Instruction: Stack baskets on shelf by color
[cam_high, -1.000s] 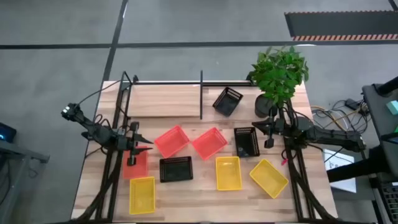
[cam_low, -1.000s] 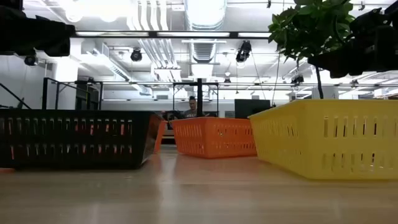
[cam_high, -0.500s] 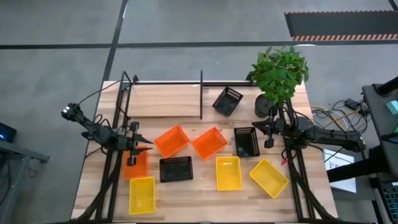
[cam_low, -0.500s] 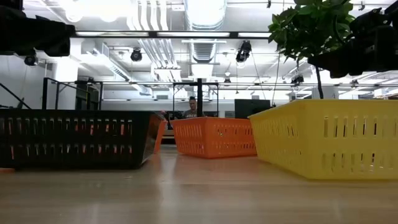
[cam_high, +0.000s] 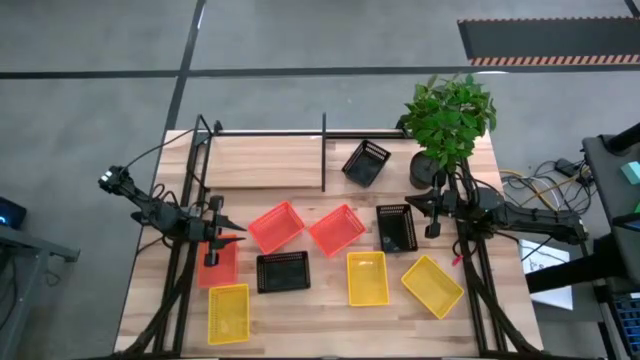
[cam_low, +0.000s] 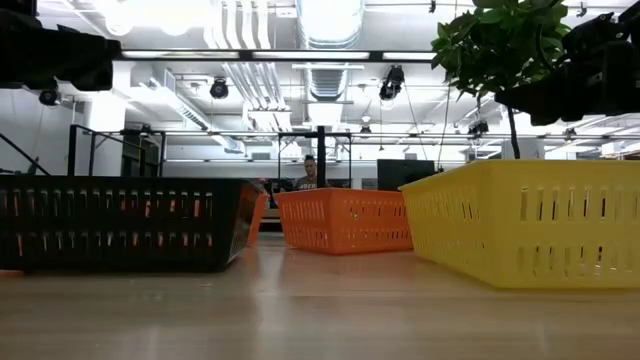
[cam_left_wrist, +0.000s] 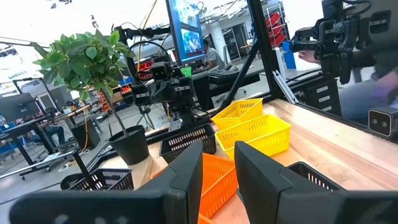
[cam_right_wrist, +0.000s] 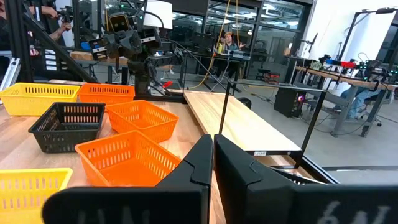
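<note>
Nine mesh baskets show in the high view. Red-orange baskets (cam_high: 275, 226), (cam_high: 337, 230), (cam_high: 218, 262), black baskets (cam_high: 283, 271), (cam_high: 397, 228) and yellow baskets (cam_high: 228, 313), (cam_high: 367, 278), (cam_high: 432, 284) rest on the tabletop. One black basket (cam_high: 366, 162) lies tilted on the tabletop, right of the shelf and its end post (cam_high: 324, 152). My left gripper (cam_high: 232, 232) (cam_left_wrist: 217, 163) hovers open at the table's left, above a red-orange basket's edge. My right gripper (cam_high: 410, 204) (cam_right_wrist: 213, 149) hovers shut at the right, beside a black basket.
A potted plant (cam_high: 450, 120) stands at the table's far right corner, behind my right arm. Black frame rails (cam_high: 190, 250) run along both table sides. In the low view a black basket (cam_low: 120, 222) and a yellow basket (cam_low: 530, 235) stand close. People show in the room beyond.
</note>
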